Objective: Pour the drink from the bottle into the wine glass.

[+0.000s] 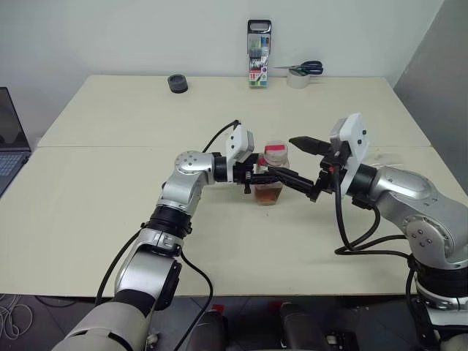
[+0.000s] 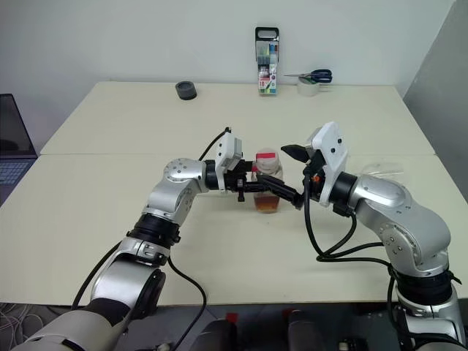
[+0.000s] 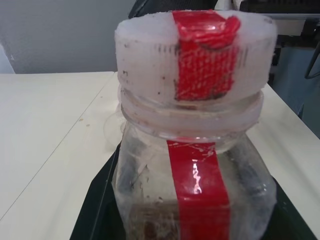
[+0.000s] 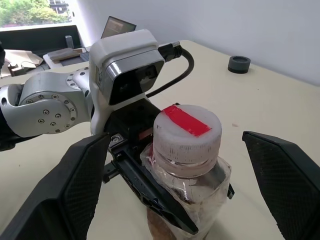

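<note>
The small clear bottle with a red strip and a whitish cap stands upright at the table's middle. The amber drink fills its bottom part. My left gripper reaches in from the left and is shut on the bottle's body. From the right, my right gripper is open, with one finger on each side of the cap and not touching it. A faint clear shape, possibly the wine glass, shows just behind my right forearm, mostly hidden.
A tall marker case stands at the table's far edge, with scissors on a tape roll to its right. A small black ring lies far left. A laptop sits off the left side.
</note>
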You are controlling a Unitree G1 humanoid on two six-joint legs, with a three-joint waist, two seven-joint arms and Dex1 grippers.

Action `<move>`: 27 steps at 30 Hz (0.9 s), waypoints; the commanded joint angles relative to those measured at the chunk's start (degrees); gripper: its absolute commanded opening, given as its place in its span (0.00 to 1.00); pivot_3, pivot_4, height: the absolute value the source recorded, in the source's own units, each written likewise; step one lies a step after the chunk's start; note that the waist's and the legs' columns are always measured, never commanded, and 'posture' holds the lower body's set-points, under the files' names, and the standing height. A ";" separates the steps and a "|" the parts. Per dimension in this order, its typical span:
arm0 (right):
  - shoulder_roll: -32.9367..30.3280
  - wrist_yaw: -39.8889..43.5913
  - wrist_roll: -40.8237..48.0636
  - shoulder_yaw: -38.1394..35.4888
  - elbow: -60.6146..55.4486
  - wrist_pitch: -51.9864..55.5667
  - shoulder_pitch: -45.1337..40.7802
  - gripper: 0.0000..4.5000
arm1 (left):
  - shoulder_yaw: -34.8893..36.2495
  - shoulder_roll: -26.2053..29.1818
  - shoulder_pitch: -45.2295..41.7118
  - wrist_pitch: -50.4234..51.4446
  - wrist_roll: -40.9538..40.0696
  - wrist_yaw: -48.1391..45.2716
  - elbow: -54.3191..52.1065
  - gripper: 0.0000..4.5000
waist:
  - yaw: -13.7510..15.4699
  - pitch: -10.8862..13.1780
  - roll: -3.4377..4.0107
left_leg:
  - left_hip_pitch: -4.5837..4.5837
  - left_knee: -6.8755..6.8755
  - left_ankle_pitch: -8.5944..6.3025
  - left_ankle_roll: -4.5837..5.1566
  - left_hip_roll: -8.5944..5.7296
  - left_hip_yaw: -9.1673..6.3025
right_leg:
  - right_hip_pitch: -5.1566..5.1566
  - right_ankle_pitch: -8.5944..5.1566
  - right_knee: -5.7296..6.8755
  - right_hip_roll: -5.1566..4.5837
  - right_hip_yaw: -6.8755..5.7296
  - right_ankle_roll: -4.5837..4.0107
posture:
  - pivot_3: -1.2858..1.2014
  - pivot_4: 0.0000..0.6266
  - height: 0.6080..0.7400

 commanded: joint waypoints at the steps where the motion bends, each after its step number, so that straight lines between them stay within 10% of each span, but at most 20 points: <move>1: -0.19 0.15 -0.18 -0.15 0.22 -0.42 -2.28 1.00 | 0.70 -0.10 -0.68 -0.41 -0.72 0.14 -1.98 0.38 | 0.00 0.00 0.00 | 0.00 0.00 0.00 0.00 0.00 0.00 | 0.00 0.00 0.00 0.00 0.00 0.00 | 0.52 0.24 1.00; 11: 1.18 1.52 -3.69 3.24 5.58 -3.02 -6.47 1.00 | 0.50 -0.56 -0.59 -0.49 -0.63 0.38 -2.17 0.38 | -0.04 0.00 0.00 | 0.00 0.01 0.00 0.00 0.00 0.00 | 0.00 0.00 0.00 0.00 0.00 0.00 | 0.52 0.24 1.00; 20: 2.11 1.80 -4.45 2.95 4.81 -3.88 -6.31 0.42 | 0.42 -0.68 -0.23 -0.44 -0.62 0.52 -2.40 0.38 | -0.04 0.00 0.00 | 0.00 0.01 0.00 -0.01 0.00 0.00 | 0.00 0.00 0.00 0.00 0.00 0.00 | 0.52 0.24 1.00; 27: -0.99 1.19 -13.39 4.64 3.05 -12.77 -3.88 0.41 | 0.45 -0.74 0.33 -0.08 -0.77 0.89 -2.93 0.38 | -0.04 0.00 0.00 | 0.00 0.01 0.00 0.00 0.00 0.00 | 0.00 0.00 -0.01 0.00 0.00 0.00 | 0.52 0.24 1.00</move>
